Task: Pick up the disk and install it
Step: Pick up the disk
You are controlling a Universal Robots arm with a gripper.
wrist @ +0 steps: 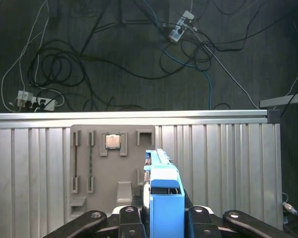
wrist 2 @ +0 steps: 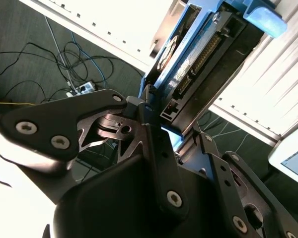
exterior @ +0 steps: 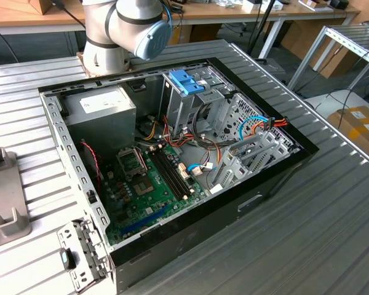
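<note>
jaws shut on the disk [wrist 2: 213, 69], pinching it at one end so that most of its length stands out past them in the second wrist view. its blue end tab [wrist: 166, 208] faces the camera in the first wrist view. the disk is held in the air, touching nothing else.

beyond it lies a grey fixture plate [wrist: 114, 163] on the ribbed tabletop [wrist: 223, 163], with a small square chip [wrist: 113, 141] seated in one pocket. past the tabletop's edge, loose cables [wrist: 89, 64] trail over the dark floor.

in the exterior view the open computer case [exterior: 55, 141] sits mid-tabletop. the arm [exterior: 120, 27] is at twelve o'clock of the case and the fixture plate at nine o'clock. a metal drive cage with a blue latch [exterior: 187, 83] stands at about one o'clock inside.

the risk, as i judge it, is the grip: held by one end, the disk could tilt or slip. its rails could then meet the cage crooked and jam. wiring inside the case, the blue cable [exterior: 252, 123] among it, could snag a low approach.
</note>
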